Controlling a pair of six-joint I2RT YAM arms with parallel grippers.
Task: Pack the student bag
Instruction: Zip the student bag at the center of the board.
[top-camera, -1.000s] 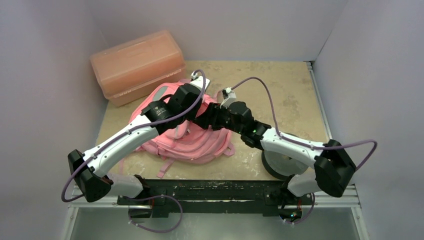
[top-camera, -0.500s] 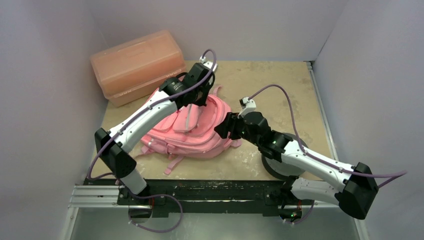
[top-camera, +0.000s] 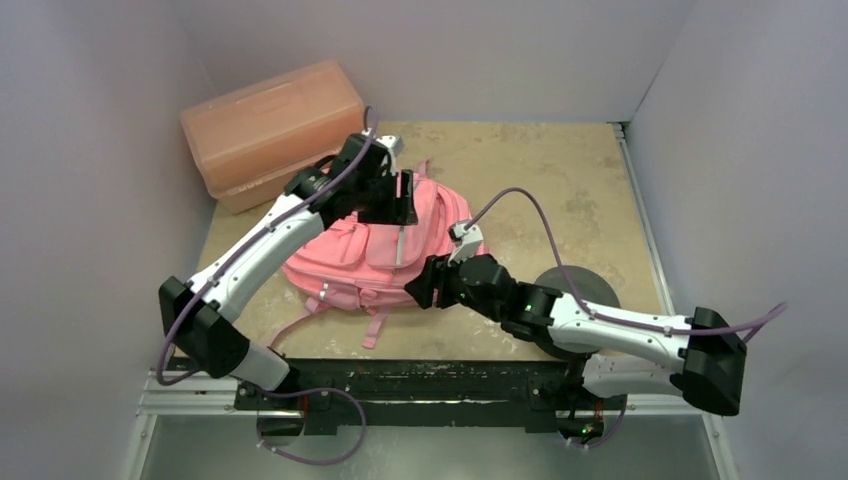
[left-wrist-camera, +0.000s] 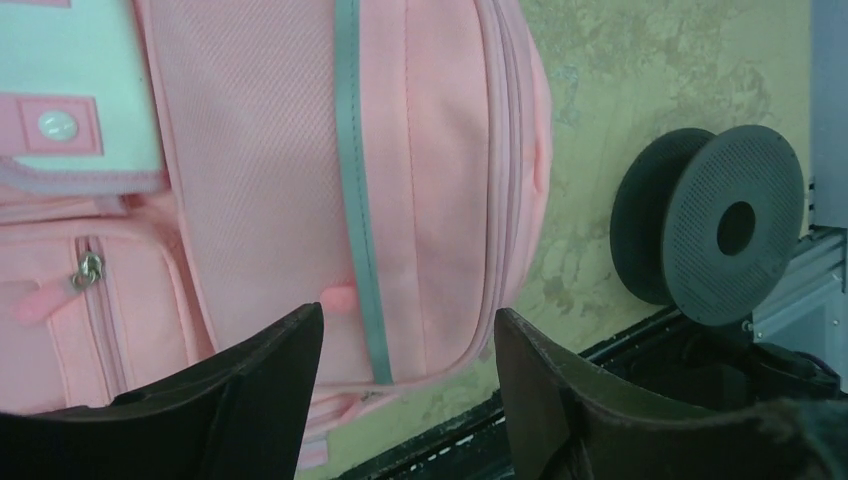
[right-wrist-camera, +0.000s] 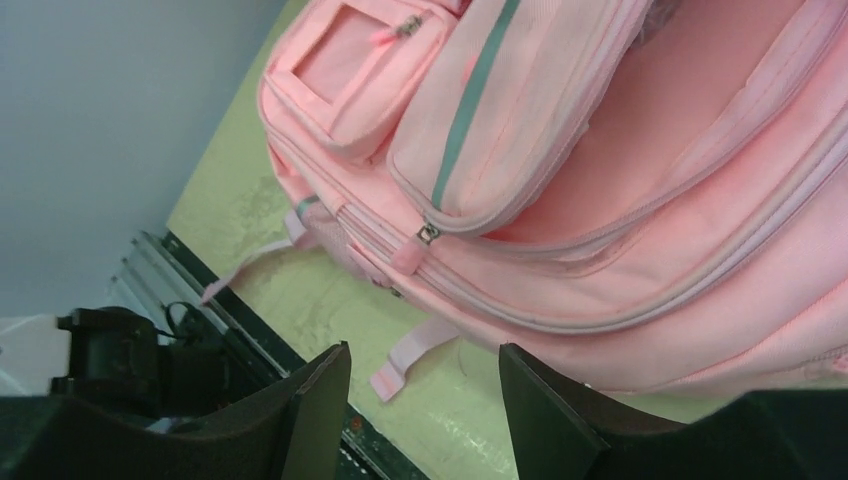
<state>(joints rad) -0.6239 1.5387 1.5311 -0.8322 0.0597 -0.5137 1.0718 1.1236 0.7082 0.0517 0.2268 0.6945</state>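
The student bag, soft pink with grey strips and front zip pockets, lies flat on the table, pockets up. My left gripper hovers open over its upper right part. In the left wrist view the bag shows between and beyond the spread fingers of the left gripper, which hold nothing. My right gripper is at the bag's near right edge, open. In the right wrist view the right gripper frames bare table and a loose strap end, with the bag just beyond.
A salmon-orange translucent plastic box stands at the back left against the wall. A black spool sits on the table under my right arm, also seen as the spool. White walls close in both sides; a metal rail runs along the front edge.
My left gripper has opened and let go of the bag, shifting slightly right. The right gripper has moved nearer and left, to the bag's front edge. The bag has shifted slightly right.
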